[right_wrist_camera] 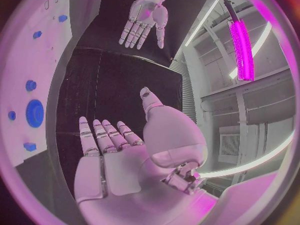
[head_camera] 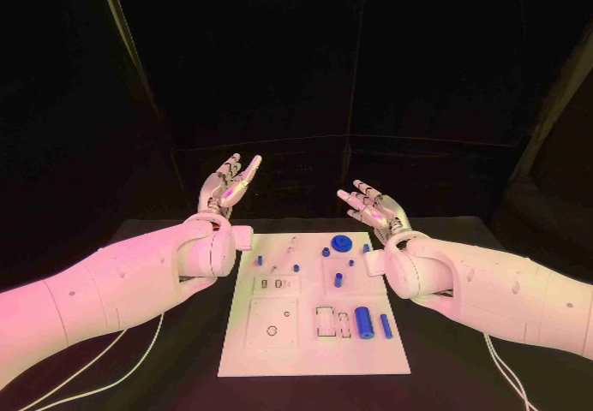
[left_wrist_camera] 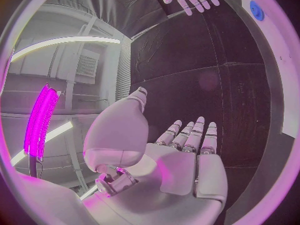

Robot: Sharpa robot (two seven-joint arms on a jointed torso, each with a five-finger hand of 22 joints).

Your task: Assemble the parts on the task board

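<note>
We see the board (head_camera: 315,342) flat on the table (head_camera: 148,235), mid-scene, its long axis running away from the robot. Left hand (head_camera: 227,190) is raised past the board's far left corner, fingers spread, holding nothing. Right hand (head_camera: 374,208) is raised past the far right corner, likewise spread and empty. The disc (head_camera: 343,244) sits near the board's far edge. The big cylinder (head_camera: 365,322) lies on the near right part, long axis pointing away from the robot, with a thinner pin (head_camera: 385,324) just beside it, parallel. Small parts (head_camera: 336,279) stand mid-board.
</note>
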